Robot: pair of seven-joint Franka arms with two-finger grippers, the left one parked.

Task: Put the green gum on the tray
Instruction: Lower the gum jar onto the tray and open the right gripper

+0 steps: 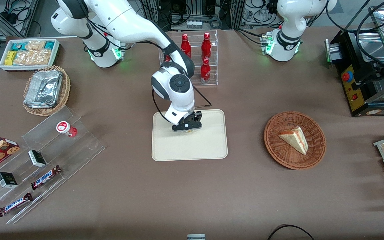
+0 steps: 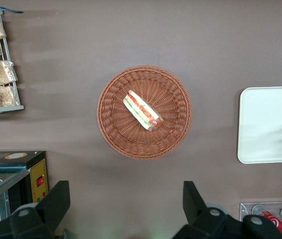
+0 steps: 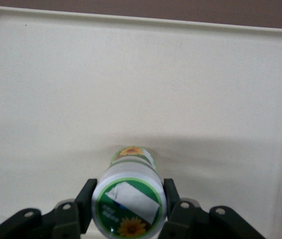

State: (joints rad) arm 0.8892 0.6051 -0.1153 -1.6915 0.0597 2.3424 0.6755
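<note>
While it hangs low over the tray [image 1: 212, 146], the gripper [image 1: 188, 128] clamps the green gum [image 3: 129, 201] by its sides, apparently ready for set-down.

Green gum [image 3: 129, 208] upright on cream tray [image 3: 56, 74], white lid up

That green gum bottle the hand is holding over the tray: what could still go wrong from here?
1. The hand grips the green gum just below its lid. If the fingers open before the bottom rests on the tray, the bottle might tip and roll.

2. In the right wrist view I cannot tell whether the bottle touches the tray yet, so a release now could be a small drop.

3. Lifting away, a finger could catch the lid and knock the bottle over.
</note>
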